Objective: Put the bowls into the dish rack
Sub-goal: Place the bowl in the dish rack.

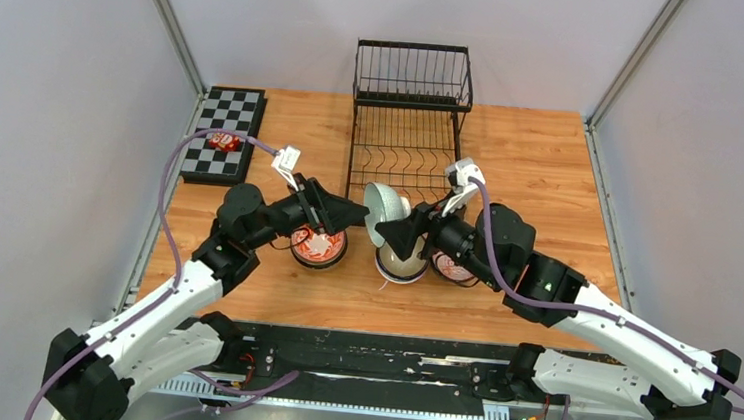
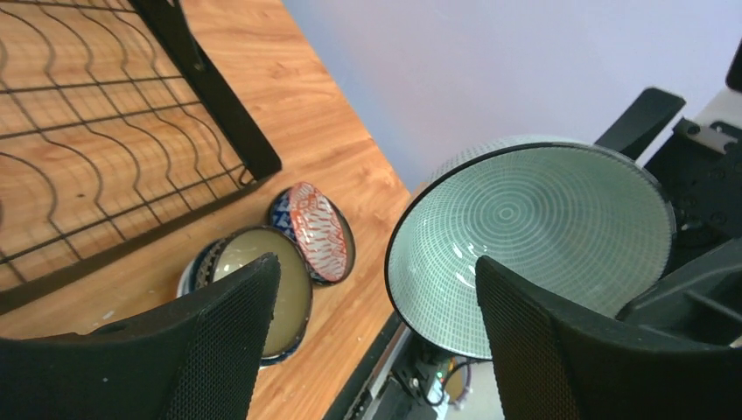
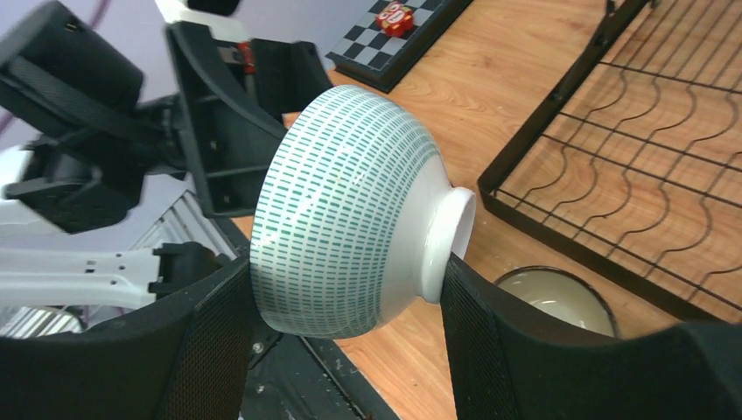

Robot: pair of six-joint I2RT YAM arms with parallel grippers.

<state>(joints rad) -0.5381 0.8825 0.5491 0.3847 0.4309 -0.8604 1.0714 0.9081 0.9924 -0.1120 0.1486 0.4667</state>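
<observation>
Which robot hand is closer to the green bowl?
Right. The right gripper grips the pale green bowl, tipped on its side. The left gripper is open just beside it, facing the bowl's inside.

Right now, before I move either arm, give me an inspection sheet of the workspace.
Surface: wooden table, no spills seen.
Job's things: dish rack holds no bowls; pale green bowl held on edge in front of it; red floral bowl, cream bowl and patterned bowl sit on the table.
Clutter: checkerboard, small red item on it.
Grippers: left claw open, empty; right claw shut on pale green bowl.
Cables: purple cables run along both arms.
Surroundings: pale walls, metal frame posts.
</observation>
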